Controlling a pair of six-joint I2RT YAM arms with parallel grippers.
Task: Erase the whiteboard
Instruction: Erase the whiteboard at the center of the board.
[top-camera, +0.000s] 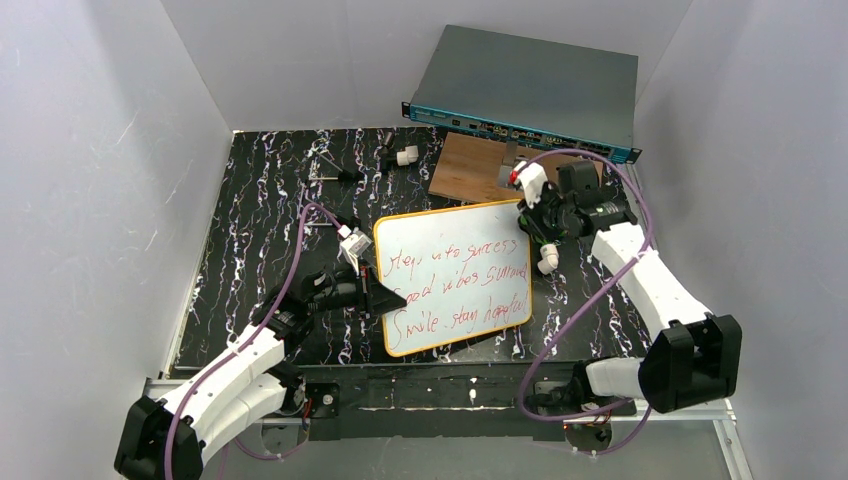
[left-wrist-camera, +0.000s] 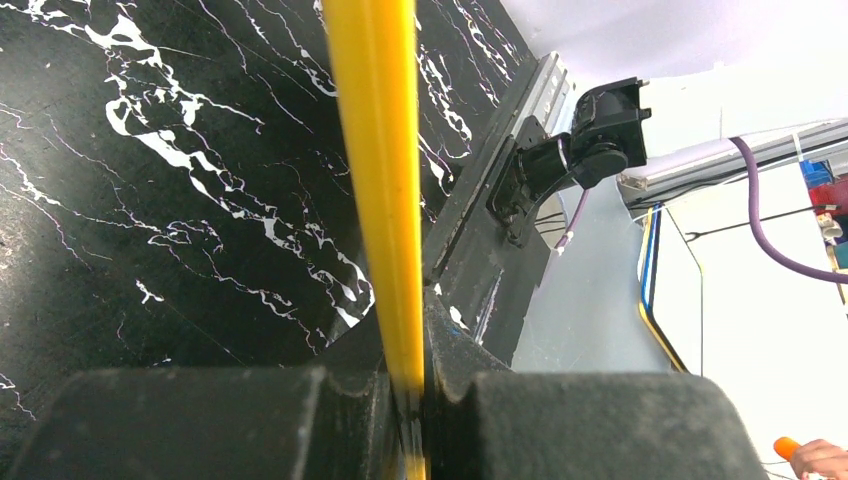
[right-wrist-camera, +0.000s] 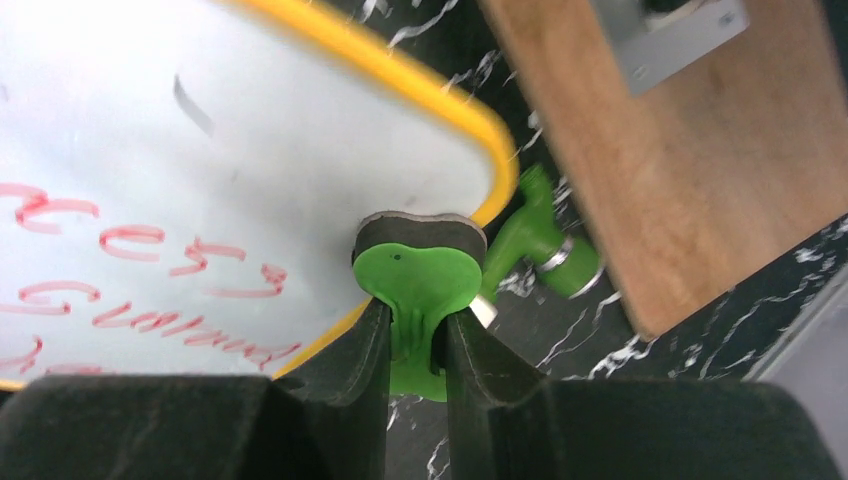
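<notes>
Yellow-framed whiteboard (top-camera: 452, 275), edge in left end effector (top-camera: 383, 297)

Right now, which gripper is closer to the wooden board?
Right. The right gripper, holding the eraser, is beside the wooden board at the whiteboard's far corner; the left gripper clamps the whiteboard's opposite edge.

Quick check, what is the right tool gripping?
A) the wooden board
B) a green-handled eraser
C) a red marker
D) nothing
B: the right wrist view shows the right tool clamped on the green eraser, with its pad at the whiteboard corner.
</notes>
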